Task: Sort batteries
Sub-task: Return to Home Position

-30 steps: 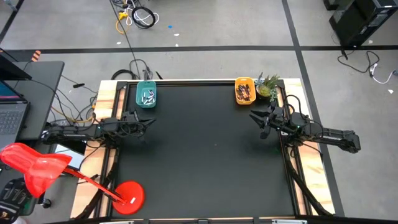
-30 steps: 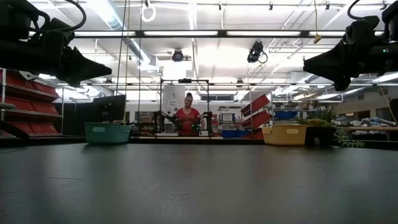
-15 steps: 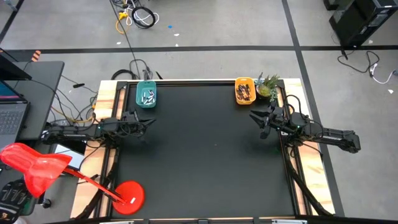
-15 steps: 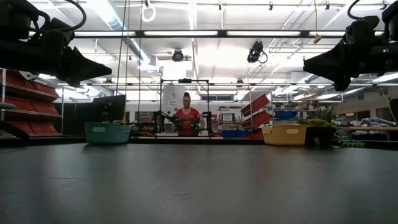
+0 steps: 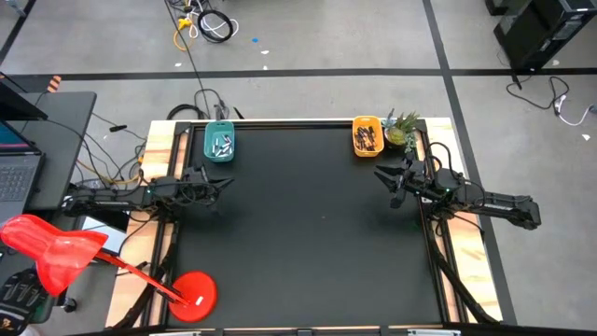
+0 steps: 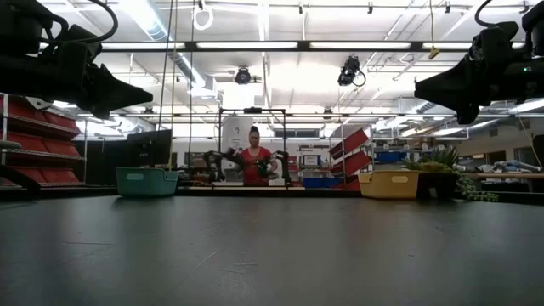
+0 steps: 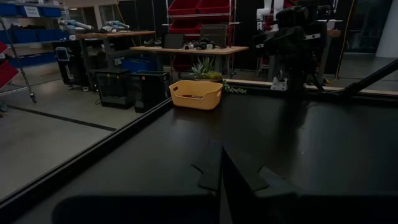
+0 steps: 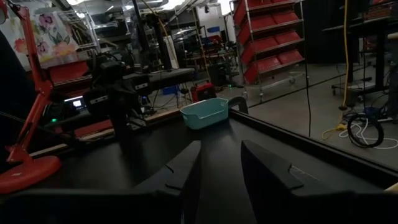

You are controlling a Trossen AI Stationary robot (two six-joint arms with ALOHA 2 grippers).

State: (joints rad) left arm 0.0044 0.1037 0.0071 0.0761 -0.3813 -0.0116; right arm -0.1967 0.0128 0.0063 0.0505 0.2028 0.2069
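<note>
Up at the far edge of the black table (image 5: 308, 233) the batteries lie sorted into two small trays: the silver batteries (image 5: 221, 145) are heaped in the teal tray (image 5: 207, 142) near the far left corner, and the dark batteries (image 5: 367, 139) fill the yellow tray (image 5: 355, 136) near the far right corner. Just beside the yellow tray, on its outer side, stands a small potted plant (image 5: 402, 129). The left gripper (image 5: 227, 183) hangs above the table's left edge, a little nearer than the teal tray and apart from it; its fingers (image 7: 210, 171) are pressed together with nothing between them. The right gripper (image 5: 382, 175) hovers on the opposite side, near the yellow tray but not touching it, and its fingers (image 8: 264, 174) stand apart around an empty gap. Both arms are folded low along the table's sides, pointing inward at each other. Off the left side a red desk lamp (image 5: 56, 250) leans over the near corner, beside a laptop (image 5: 14, 168). Across the room, a person (image 6: 254, 161) in a red top stands at another bench.
</note>
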